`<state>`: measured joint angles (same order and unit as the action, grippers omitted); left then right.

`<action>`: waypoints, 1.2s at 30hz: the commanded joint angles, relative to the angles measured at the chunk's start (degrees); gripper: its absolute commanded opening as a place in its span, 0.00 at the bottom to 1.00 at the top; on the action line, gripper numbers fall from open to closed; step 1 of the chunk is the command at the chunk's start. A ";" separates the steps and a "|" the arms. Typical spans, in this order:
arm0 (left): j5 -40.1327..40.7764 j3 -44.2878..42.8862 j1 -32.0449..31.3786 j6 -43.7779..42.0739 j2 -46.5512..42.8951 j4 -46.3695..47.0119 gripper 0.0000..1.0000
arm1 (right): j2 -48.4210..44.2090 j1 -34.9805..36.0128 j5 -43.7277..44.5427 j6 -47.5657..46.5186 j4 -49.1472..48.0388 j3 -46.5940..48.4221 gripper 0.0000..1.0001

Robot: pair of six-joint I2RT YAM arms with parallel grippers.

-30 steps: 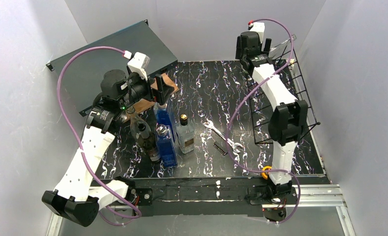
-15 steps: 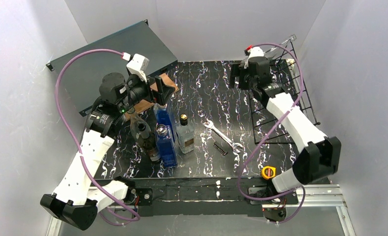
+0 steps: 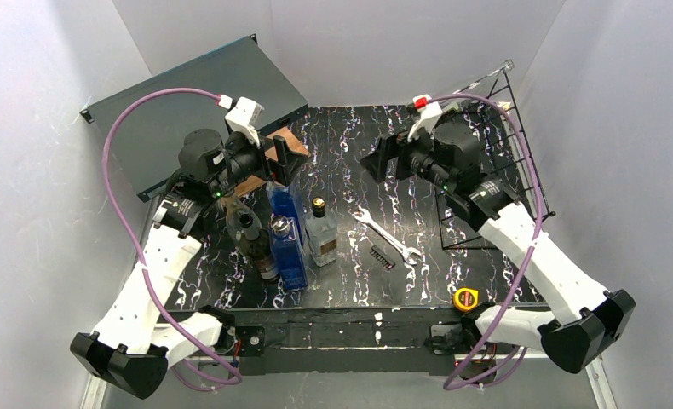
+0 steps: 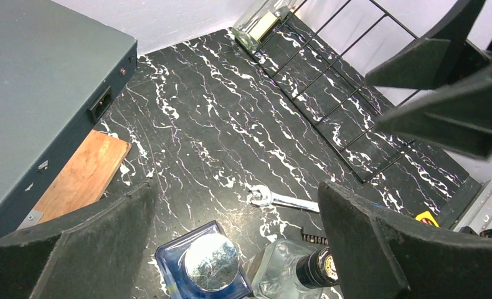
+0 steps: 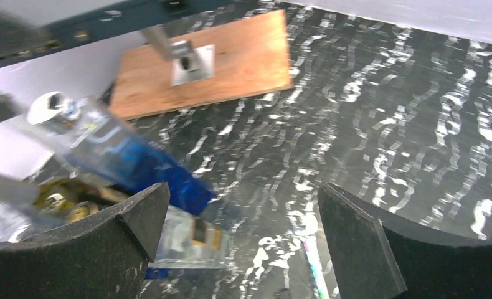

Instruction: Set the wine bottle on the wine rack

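The wine bottle [image 3: 256,247], which I take to be the dark one, stands upright at the left of the table, touching or just beside the blue bottle [image 3: 287,243], with the clear bottle [image 3: 321,234] next along. Nothing holds it. It is well apart from the rack [image 3: 465,226], which slants along the right side with a racked bottle [image 4: 259,25] lying at its far end.

The change is in the right arm. A second ago it reached over the rack to the far corner. Now its elbow has swung out to the right and the right gripper [image 3: 382,160] has come to the middle of the table, turned toward the bottles. Its fingers stand wide apart and empty, and its wrist view, blurred by the motion, looks across at the blue bottle.

The left gripper [image 3: 282,158] has hardly moved. It hangs over the cluster, fingers spread wide, gripping nothing.

So the rack end looks finished with for now, and a fresh pickup seems to be starting. Which arm will take the wine bottle I cannot tell. The tight packing leaves little room for fingers.
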<state>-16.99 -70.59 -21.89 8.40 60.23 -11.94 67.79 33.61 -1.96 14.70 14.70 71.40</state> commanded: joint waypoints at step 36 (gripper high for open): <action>3.91 1.33 -0.61 -1.64 0.50 2.09 0.99 | 10.85 38.34 37.83 1.86 7.20 8.47 0.73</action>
<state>-13.41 -68.90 -22.26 7.07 60.66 -10.35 78.02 70.15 25.89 17.63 20.49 76.27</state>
